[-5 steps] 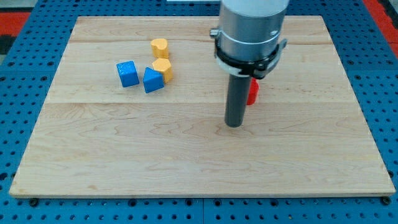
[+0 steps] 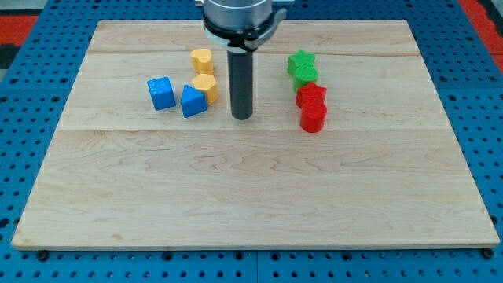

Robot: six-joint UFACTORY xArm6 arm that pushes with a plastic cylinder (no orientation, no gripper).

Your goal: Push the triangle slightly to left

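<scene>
My tip [image 2: 241, 118] rests on the wooden board [image 2: 251, 196], just right of the left group of blocks. The nearest is a blue block that looks triangular [image 2: 193, 101], about a block's width to the tip's left and not touching it. A yellow hexagon block [image 2: 206, 86] touches the blue one's upper right. A blue cube [image 2: 160, 93] sits further left. Another yellow block [image 2: 202, 60] lies above the hexagon.
To the tip's right stands a column of blocks: a green star [image 2: 300, 61], a green block [image 2: 306, 76] and two red blocks [image 2: 311, 96] [image 2: 313, 117]. A blue pegboard [image 2: 31, 141] surrounds the board.
My tip has moved up and to the left, from near the red blocks to beside the blue and yellow group. The green and red blocks are now uncovered. No block has moved.
</scene>
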